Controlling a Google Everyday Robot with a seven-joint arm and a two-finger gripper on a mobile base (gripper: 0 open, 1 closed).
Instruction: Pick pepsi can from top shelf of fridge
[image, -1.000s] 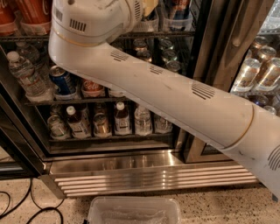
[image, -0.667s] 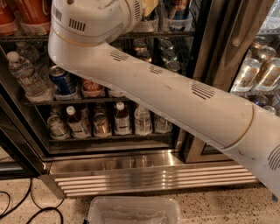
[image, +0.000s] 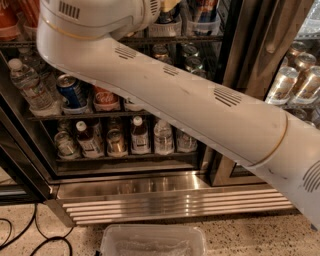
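The fridge (image: 150, 172) stands open in front of me, with a ribbed steel base. On the top shelf (image: 200, 38), a dark blue can with red on it, likely the pepsi can (image: 204, 9), stands in a clear holder, cut off by the frame's top edge. My white arm crosses the view from lower right to upper left. My gripper (image: 167, 7) is at the top edge, just left of that can and above the shelf rail, mostly hidden by my wrist. A second blue can (image: 70, 90) sits on the shelf below.
Red cans (image: 12, 15) stand at the top left. Water bottles (image: 30, 85) and small bottles (image: 140, 135) fill the lower racks. Silver cans (image: 295, 75) show behind the right glass door. A clear plastic bin (image: 152, 242) and cables (image: 20, 235) lie on the floor.
My arm's elbow has moved up and to the left. The cans and bottles have stayed in place.
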